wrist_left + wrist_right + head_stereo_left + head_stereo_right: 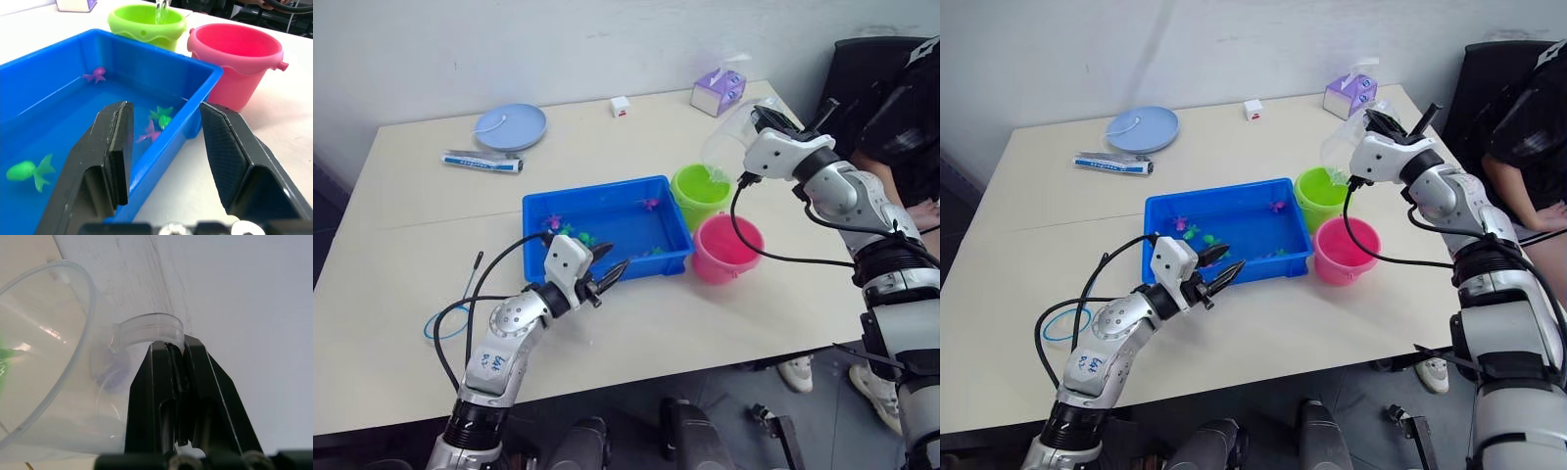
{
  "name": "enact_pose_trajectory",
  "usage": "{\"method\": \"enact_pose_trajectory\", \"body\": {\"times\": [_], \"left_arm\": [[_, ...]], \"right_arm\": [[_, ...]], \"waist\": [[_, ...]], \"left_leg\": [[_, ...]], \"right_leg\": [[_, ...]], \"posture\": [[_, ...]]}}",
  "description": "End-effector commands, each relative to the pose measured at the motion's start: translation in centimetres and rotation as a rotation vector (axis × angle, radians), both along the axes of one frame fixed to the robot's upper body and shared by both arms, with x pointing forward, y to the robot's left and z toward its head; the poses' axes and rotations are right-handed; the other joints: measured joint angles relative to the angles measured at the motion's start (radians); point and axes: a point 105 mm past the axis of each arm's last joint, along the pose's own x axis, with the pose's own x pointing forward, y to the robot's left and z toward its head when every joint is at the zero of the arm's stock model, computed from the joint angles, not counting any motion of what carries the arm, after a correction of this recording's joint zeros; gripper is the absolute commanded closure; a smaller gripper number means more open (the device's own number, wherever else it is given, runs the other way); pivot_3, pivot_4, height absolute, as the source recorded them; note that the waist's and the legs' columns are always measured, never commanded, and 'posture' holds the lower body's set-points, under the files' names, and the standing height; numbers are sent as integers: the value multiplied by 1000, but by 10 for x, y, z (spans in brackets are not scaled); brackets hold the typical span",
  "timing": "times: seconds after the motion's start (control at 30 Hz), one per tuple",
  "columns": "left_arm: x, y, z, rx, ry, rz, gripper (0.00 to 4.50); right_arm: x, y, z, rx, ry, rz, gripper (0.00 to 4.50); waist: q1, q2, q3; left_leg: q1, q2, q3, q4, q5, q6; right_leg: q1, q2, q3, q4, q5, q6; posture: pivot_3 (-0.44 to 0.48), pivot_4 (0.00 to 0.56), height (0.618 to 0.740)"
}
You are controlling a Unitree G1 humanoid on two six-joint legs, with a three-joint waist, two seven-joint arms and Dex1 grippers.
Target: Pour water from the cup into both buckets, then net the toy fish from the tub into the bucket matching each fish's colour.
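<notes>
My right gripper (178,350) is shut on the handle of the clear cup (729,137). The cup is tilted over the lime green bucket (700,191), and a thin stream of water (161,10) falls into it. The pink bucket (724,250) stands just in front of the green one, both beside the right end of the blue tub (607,276). Pink toy fish (95,75) and green ones (164,116) float in the tub. My left gripper (610,260) hangs open at the tub's near rim, holding nothing. The net (445,323) lies on the table at the front left.
At the back of the table are a pale-blue plate (511,125), a tube (481,162), a small white cube (620,106) and a purple tissue box (717,91). A person (901,108) sits at the table's right end.
</notes>
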Motion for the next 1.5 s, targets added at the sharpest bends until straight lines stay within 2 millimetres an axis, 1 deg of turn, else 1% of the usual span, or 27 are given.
{"method": "enact_pose_trajectory", "body": {"times": [0.03, 0.4, 0.57, 0.73, 0.8, 0.87, 0.9, 0.93, 0.97, 1.07, 1.17, 1.3, 1.37, 1.5], "left_arm": [[-4, -2, 14, -13, -56, -7, 2101], [-4, -2, 14, -10, -55, -8, 2101], [-5, -2, 14, -10, -55, -8, 2101], [-5, -2, 14, -10, -54, -10, 2101], [-5, -3, 13, -10, -53, -11, 2101], [-5, -3, 13, -10, -52, -12, 2101], [-5, -3, 13, -10, -52, -13, 2101], [-5, -3, 13, -10, -52, -15, 2101], [-5, -3, 13, -10, -52, -15, 2101], [-4, -4, 13, -10, -52, -17, 2101], [-3, -4, 13, -11, -51, -21, 2101], [-1, -6, 14, -12, -51, -36, 2101], [-2, -11, 15, -16, -49, -73, 2101], [-12, -23, 16, -11, -48, -177, 2101]], "right_arm": [[-5, -1, 22, -14, -82, 11, 3868], [-8, 1, 21, -81, -115, 21, 3868], [-7, 1, 21, -73, -109, 26, 3868], [-1, -3, 25, 69, -46, 10, 3868], [4, -5, 27, 180, 15, 11, 3868], [6, -6, 28, 253, 63, 18, 3868], [10, -8, 26, 332, 121, 16, 3868], [15, -14, 29, 467, 180, 4, 3868], [17, -19, 32, 564, 219, -3, 3868], [18, -31, 39, 700, 272, -24, 3868], [17, -49, 36, 854, 349, -65, 3868], [7, -80, 22, 1061, 442, -110, 3868], [-4, -97, 14, 1190, 486, -116, 3868], [-25, -120, 9, 1371, 514, -113, 3868]], "waist": [[-1, 0, 0], [0, 0, 0], [-1, 0, 0], [-2, 0, 0], [-2, 0, 0], [-2, 0, 0], [-2, 0, 0], [-2, 0, 0], [-2, 0, 0], [2, 0, 0], [6, 0, 0], [12, 0, 0], [22, 0, 0], [26, 0, 0]], "left_leg": [[0, 0, 0, 0, 0, 0], [0, 0, 0, 0, 0, 0], [0, 0, 0, 0, 0, 0], [0, 0, 0, 0, 0, 0], [0, 1, 0, 0, 0, 0], [0, 1, 0, 0, 0, 0], [0, 1, 0, 0, 0, 0], [0, 1, 0, 0, 0, 0], [0, 1, 0, 0, 0, 0], [0, 1, -1, 0, 0, 0], [-2, 1, -2, 1, 0, 0], [-3, 0, -3, 1, 0, 0], [-3, 0, -3, 1, 0, 0], [-4, 0, -3, 1, 0, 0]], "right_leg": [[0, 0, 0, 0, 0, 0], [0, 0, 0, 0, 0, 0], [0, 0, 0, 0, 0, 0], [0, 1, 0, 0, 0, 0], [0, 1, 1, 0, 0, 0], [0, 1, 1, 0, 0, 0], [0, 1, 1, 1, 0, 0], [0, 1, 1, 1, 0, 0], [0, 1, 0, 1, 0, 0], [0, 0, 1, 2, 0, 0], [0, 0, 0, 2, 0, 0], [0, -1, 0, 2, 0, 0], [0, -1, -1, 1, 0, 0], [0, -1, -1, 2, 0, 0]], "posture": [[0, 150, 740], [0, 150, 740], [0, 150, 740], [0, 150, 740], [0, 150, 740], [0, 150, 740], [0, 150, 740], [0, 150, 740], [0, 150, 740], [0, 150, 740], [0, 150, 740], [0, 150, 740], [0, 150, 740], [0, 150, 740]]}}
